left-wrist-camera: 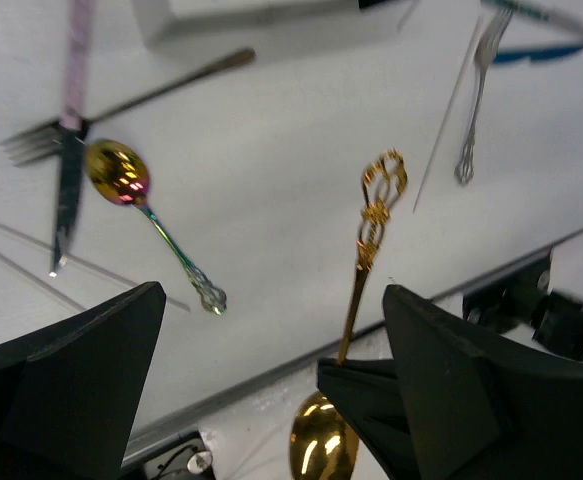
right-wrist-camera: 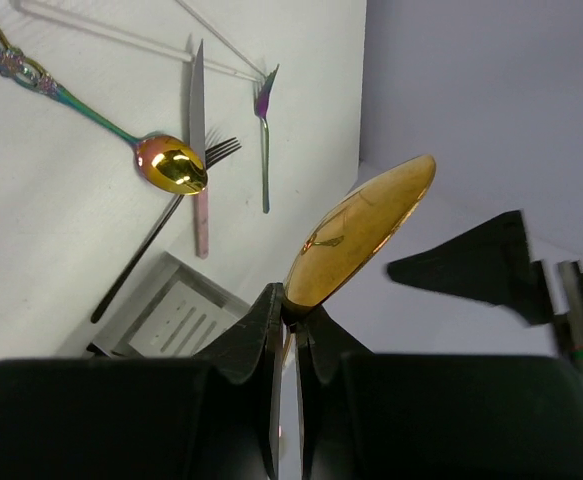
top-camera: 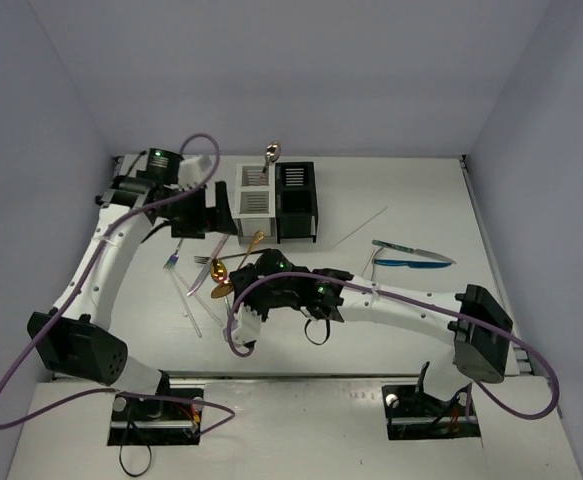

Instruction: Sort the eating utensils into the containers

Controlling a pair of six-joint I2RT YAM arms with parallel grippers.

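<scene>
R gripper [right-wrist-camera: 289,305] clenched on gold spoon [right-wrist-camera: 361,225], bowl up. L gripper [left-wrist-camera: 273,295] spread wide; spoon seen btwn its 2 fingers. Rainbow spoon [left-wrist-camera: 119,172] flat on table [left-wrist-camera: 271,130].

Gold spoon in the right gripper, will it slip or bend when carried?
Probably stiff: the gold spoon looks like polished metal and holds straight. Its mirror finish may be slippery, and the right gripper pinches only the thin neck below the bowl, so it could pivot.
</scene>
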